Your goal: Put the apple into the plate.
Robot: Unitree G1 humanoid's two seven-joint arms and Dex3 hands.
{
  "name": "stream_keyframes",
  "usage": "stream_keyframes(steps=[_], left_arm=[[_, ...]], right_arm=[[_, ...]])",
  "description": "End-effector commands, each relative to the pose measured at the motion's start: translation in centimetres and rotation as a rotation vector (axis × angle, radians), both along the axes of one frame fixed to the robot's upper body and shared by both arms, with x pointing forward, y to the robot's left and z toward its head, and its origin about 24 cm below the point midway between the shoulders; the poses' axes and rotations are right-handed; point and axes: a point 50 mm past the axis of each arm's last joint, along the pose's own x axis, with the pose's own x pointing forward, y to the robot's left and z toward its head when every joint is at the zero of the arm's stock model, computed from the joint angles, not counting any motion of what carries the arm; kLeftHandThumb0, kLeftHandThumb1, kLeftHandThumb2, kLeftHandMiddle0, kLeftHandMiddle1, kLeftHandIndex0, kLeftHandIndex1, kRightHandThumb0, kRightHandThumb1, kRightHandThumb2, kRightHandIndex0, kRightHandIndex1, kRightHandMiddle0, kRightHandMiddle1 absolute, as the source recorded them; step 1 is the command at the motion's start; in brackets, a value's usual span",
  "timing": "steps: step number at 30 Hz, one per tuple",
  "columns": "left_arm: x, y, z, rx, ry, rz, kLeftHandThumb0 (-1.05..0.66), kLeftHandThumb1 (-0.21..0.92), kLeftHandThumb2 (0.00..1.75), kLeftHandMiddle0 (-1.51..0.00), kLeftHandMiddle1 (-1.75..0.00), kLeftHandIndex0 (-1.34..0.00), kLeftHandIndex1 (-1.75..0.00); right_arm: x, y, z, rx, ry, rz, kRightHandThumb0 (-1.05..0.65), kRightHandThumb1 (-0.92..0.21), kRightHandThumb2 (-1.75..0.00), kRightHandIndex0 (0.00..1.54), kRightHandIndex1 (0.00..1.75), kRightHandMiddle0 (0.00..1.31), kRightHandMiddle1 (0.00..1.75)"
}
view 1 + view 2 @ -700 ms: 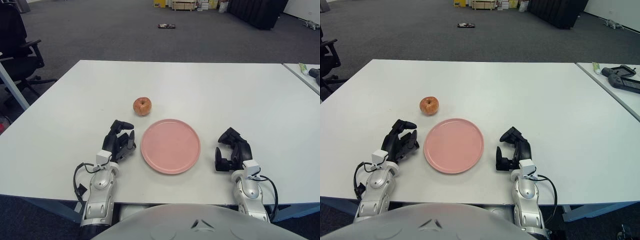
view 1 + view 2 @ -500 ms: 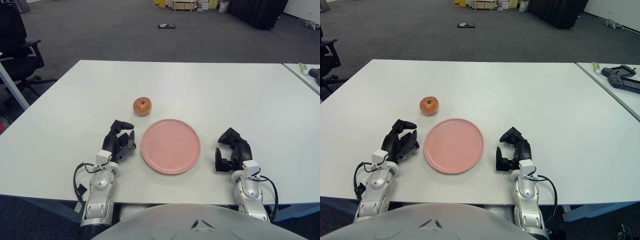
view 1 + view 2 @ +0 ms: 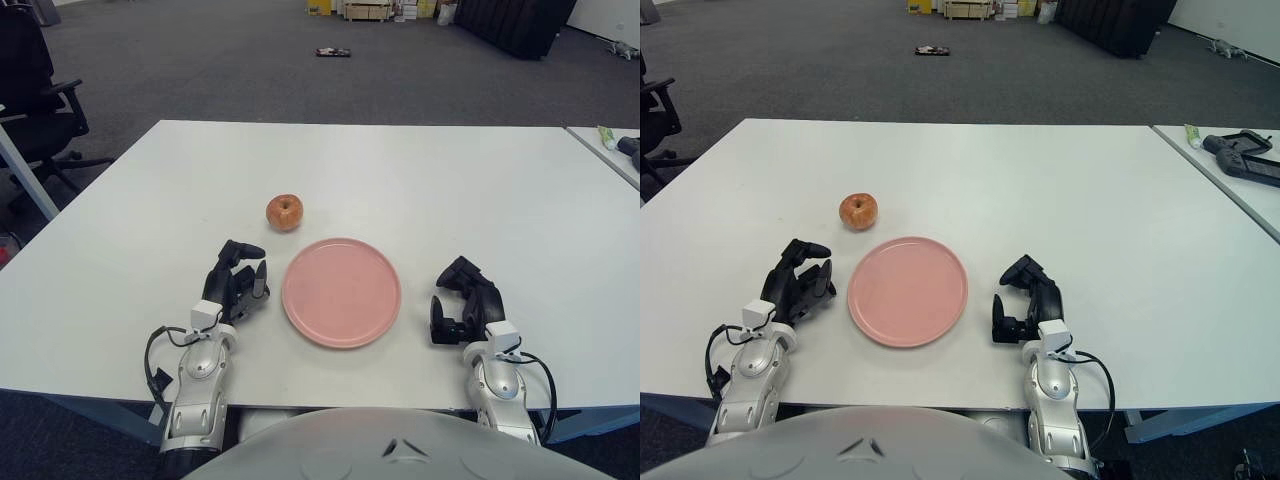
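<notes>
**Inspector:** Start with the biggest item.

**Onlooker:** The white table [image 3: 420, 180] fills most of the frame, from the near edge at the bottom up to the grey carpet across the top. A second table's corner [image 3: 1230, 170] shows at the right edge, with a dark device lying on it.

**Inspector:** Next?

**Onlooker:** An office chair [image 3: 35, 90] stands in the upper left, off the table. Then the pink plate [image 3: 342, 292], flat and bare, just below the centre of the frame.

**Inspector:** The hands?

**Onlooker:** The left hand [image 3: 236, 283] shows just left of the plate's rim, apart from it. Its fingers [image 3: 245, 250] are loosely curled and hold nothing; one dark finger arches forward toward the upper part of the frame. The right hand [image 3: 462, 298] shows to the right of the plate, a clear gap between them. Its fingers are bent over in a loose hook, also holding nothing. Whether either hand touches the tabletop, I cannot tell.

**Inspector:** And the apple?

**Onlooker:** The apple [image 3: 284, 212] sits on the table above and left of the plate, near its upper-left rim but not touching it. It is up-frame of the left hand, apart from the fingertips. Its stem dimple faces the camera.
</notes>
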Motion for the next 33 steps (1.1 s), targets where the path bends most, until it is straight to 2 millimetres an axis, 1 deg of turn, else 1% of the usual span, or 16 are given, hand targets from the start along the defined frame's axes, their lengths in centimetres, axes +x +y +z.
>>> stream_keyframes(steps=[1,3,5,9,13,15,16,17,18,19,20,21,22,26,30,33], left_arm=[[1.0,0.4,0.8,0.044,-0.052,-0.002,-0.39,0.65,0.9,-0.92,-1.75,-0.36,-1.75],[1.3,0.6,1.0,0.074,-0.077,-0.008,-0.39,0.64,0.92,-0.9,-1.75,-0.37,-1.75],[1.6,0.7,1.2,0.1,-0.097,-0.012,-0.16,0.48,1.1,-0.71,-1.7,-0.37,-1.75],[2.3,1.0,1.7,0.203,-0.16,-0.037,-0.05,0.42,1.18,-0.6,-1.67,-0.36,-1.75],[3.3,1.6,2.3,0.302,-0.192,-0.093,-0.01,0.45,1.15,-0.54,-1.7,-0.29,-1.75],[4.2,2.2,2.7,0.391,-0.19,-0.121,-0.01,0.61,0.93,-0.45,-1.63,-0.23,-1.75],[4.6,2.4,2.9,0.433,-0.189,-0.131,-0.24,0.53,0.94,-0.32,-1.57,-0.15,-1.67],[4.9,2.6,3.1,0.473,-0.188,-0.139,-0.39,0.47,0.97,-0.23,-1.54,-0.09,-1.63],[5.2,2.6,3.1,0.499,-0.188,-0.144,-0.51,0.43,0.98,-0.16,-1.51,-0.06,-1.57],[5.6,2.7,3.2,0.537,-0.184,-0.156,-0.55,0.41,0.99,-0.14,-1.49,-0.05,-1.55],[5.9,2.8,3.3,0.565,-0.182,-0.164,-0.64,0.41,0.97,-0.09,-1.43,-0.03,-1.46],[6.2,2.8,3.3,0.602,-0.175,-0.176,-0.67,0.4,0.96,-0.07,-1.41,-0.02,-1.43],[6.5,2.8,3.3,0.626,-0.171,-0.183,-0.74,0.42,0.92,-0.05,-1.31,-0.01,-1.3],[7.2,2.9,3.3,0.701,-0.165,-0.2,-0.9,0.5,0.76,-0.01,-1.01,0.0,-0.96],[8.1,2.9,3.2,0.749,-0.174,-0.207,-0.98,0.56,0.65,0.0,-0.85,0.0,-0.8],[9.0,3.0,3.1,0.811,-0.202,-0.216,-1.03,0.64,0.53,0.0,-0.52,0.0,-0.42]], right_arm=[[0.2,0.0,0.3,0.005,-0.025,-0.004,-0.01,0.1,-1.75,0.92,1.75,0.76,1.62],[0.2,0.0,0.3,0.009,-0.027,-0.004,-0.01,0.1,-1.75,0.91,1.75,0.76,1.62],[0.2,0.0,0.2,0.012,-0.029,-0.005,-0.01,0.1,-1.75,0.92,1.75,0.76,1.63],[0.2,0.1,0.2,0.024,-0.032,0.0,-0.01,0.09,-1.75,0.92,1.75,0.75,1.63],[0.3,0.1,0.1,0.029,-0.031,0.005,-0.01,0.09,-1.75,0.92,1.75,0.74,1.64],[0.4,0.1,0.0,0.03,-0.026,0.007,-0.01,0.08,-1.75,0.92,1.75,0.72,1.65],[0.4,0.1,0.0,0.03,-0.024,0.008,-0.01,0.08,-1.75,0.92,1.75,0.71,1.66],[0.4,0.1,0.0,0.03,-0.023,0.007,-0.01,0.08,-1.75,0.92,1.75,0.71,1.67],[0.4,0.1,-0.1,0.03,-0.022,0.006,-0.01,0.08,-1.75,0.92,1.75,0.7,1.67],[0.5,0.1,-0.1,0.028,-0.021,0.006,-0.01,0.08,-1.75,0.92,1.75,0.7,1.67],[0.5,0.1,-0.1,0.027,-0.019,0.006,-0.01,0.08,-1.75,0.92,1.75,0.7,1.67],[0.5,0.1,-0.1,0.024,-0.017,0.006,-0.01,0.08,-1.75,0.92,1.75,0.7,1.67],[0.5,0.1,-0.1,0.023,-0.015,0.007,-0.01,0.07,-1.75,0.92,1.75,0.69,1.68],[0.6,0.0,-0.1,0.018,-0.01,0.011,-0.01,0.07,-1.75,0.92,1.75,0.67,1.7],[0.7,0.0,-0.1,0.014,-0.01,0.012,-0.01,0.06,-1.75,0.92,1.75,0.66,1.71],[0.7,0.0,-0.1,0.014,-0.009,0.009,-0.01,0.07,-1.75,0.92,1.75,0.67,1.7]])
